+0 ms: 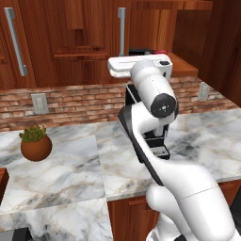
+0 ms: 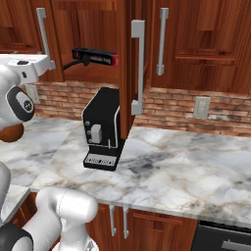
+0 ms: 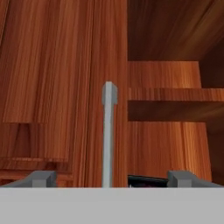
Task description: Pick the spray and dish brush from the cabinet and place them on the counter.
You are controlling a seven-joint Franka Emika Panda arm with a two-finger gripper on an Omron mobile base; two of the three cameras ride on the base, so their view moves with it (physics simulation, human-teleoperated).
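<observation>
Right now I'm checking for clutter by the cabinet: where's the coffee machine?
In the right base view the coffee machine stands on the counter against the brick wall, just left of the open cabinet door, below the black-and-red box.

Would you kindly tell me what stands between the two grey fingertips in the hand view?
The long grey vertical bar handle of the reddish-brown wooden cabinet door rises midway between the open jaws of the gripper, in the hand view.
</observation>
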